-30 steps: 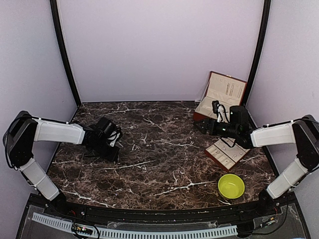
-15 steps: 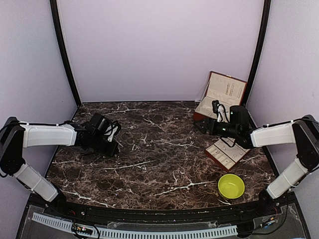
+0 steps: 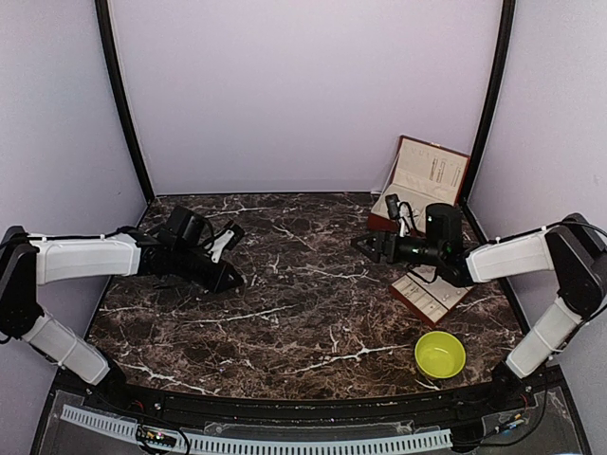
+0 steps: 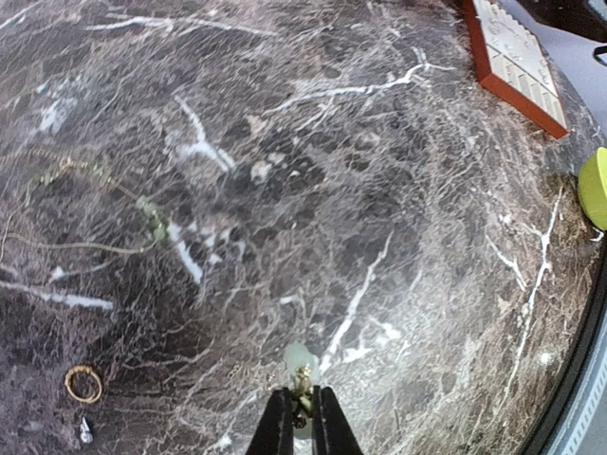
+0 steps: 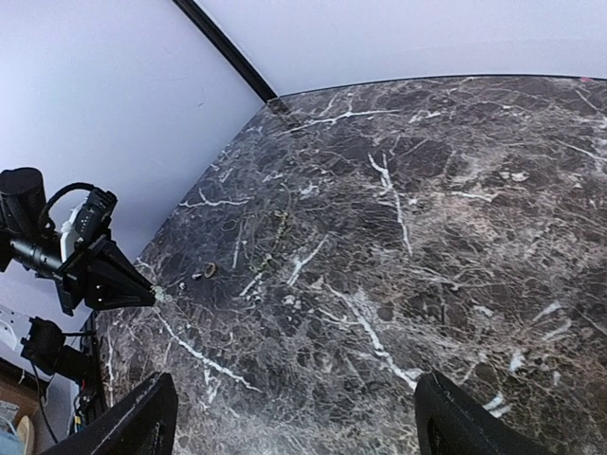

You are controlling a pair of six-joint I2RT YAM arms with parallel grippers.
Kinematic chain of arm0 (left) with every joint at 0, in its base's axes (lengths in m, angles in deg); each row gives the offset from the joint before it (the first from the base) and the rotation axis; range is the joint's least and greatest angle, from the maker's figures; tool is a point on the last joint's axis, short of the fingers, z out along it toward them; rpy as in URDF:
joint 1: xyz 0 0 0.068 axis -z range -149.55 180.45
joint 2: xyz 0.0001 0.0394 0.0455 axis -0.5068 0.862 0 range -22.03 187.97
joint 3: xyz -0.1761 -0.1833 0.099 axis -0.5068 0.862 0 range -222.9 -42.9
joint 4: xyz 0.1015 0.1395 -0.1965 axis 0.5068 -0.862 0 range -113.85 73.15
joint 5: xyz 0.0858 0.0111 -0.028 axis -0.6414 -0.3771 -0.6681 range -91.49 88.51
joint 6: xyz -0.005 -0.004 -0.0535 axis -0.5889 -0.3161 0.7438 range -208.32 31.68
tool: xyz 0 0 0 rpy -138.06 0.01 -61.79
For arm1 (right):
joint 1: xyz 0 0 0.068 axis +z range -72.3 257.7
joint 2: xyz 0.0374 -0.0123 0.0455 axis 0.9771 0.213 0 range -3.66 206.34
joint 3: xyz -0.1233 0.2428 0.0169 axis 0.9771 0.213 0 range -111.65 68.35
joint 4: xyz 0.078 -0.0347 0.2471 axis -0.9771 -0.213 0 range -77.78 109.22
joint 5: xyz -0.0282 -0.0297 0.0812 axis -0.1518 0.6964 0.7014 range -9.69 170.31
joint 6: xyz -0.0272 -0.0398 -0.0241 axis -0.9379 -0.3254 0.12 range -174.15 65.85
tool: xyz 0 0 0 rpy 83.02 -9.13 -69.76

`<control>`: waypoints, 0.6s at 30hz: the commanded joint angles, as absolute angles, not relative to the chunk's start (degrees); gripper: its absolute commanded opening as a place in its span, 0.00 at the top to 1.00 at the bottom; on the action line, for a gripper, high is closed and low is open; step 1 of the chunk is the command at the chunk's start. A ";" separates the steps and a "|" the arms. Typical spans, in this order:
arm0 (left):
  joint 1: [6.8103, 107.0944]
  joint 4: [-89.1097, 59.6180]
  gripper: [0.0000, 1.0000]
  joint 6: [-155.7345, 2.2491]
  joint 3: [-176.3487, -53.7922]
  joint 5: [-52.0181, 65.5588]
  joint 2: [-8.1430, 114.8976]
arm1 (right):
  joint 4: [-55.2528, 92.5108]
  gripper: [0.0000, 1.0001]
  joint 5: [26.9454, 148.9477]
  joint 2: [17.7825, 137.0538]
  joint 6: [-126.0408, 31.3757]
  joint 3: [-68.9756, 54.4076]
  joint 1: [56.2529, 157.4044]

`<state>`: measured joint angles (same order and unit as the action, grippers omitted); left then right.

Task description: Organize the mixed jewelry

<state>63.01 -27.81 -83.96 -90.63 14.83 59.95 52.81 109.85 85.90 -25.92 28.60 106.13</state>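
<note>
Tabletop (image 3: 303,313): dark brown marble pattern, white veins throughout, glossy in patches. Walls (image 3: 303,95) are pale lavender on three sides. Black poles (image 3: 119,104) run up the back corners.

Left gripper (image 3: 230,277) is low over the table, left of centre in the top view. In its wrist view the jaws are nearly together, pinching a small piece (image 4: 301,379) at the tips, with a pale bit showing just ahead of them. Too small to say what kind.

Other jewelry (image 5: 210,270) lies loose on the marble, in the left half of the left wrist view:
- thin chain (image 4: 85,248) strung out mid-left
- yellowish ring (image 4: 83,383) lower left
- tiny stud (image 4: 85,433) just below the ring, not touching it

Right gripper (image 3: 366,245) is right of centre in the top view, held above the table and pointing toward frame left. Its fingers (image 5: 142,417) sit at the two bottom corners of its own view, jaws wide apart with nothing between them.

Box (image 3: 427,180): red-brown, lid up, back right corner. Tray (image 3: 432,296) sits in front of it, partly under the right arm. Bowl (image 3: 440,354), yellow-green, is lower right, well apart from the jewelry.
</note>
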 commanded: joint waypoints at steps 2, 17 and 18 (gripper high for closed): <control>63.90 -25.71 0.94 -88.77 -95.18 22.59 60.41 | 60.23 0.13 116.52 87.24 -22.62 27.17 106.79; 67.29 -24.11 0.94 -90.65 -108.94 37.93 66.38 | 53.55 0.13 130.94 81.63 -23.10 22.16 106.77; 67.28 -24.04 0.94 -90.63 -109.46 38.39 66.32 | 53.91 0.13 131.55 81.27 -22.67 22.05 106.79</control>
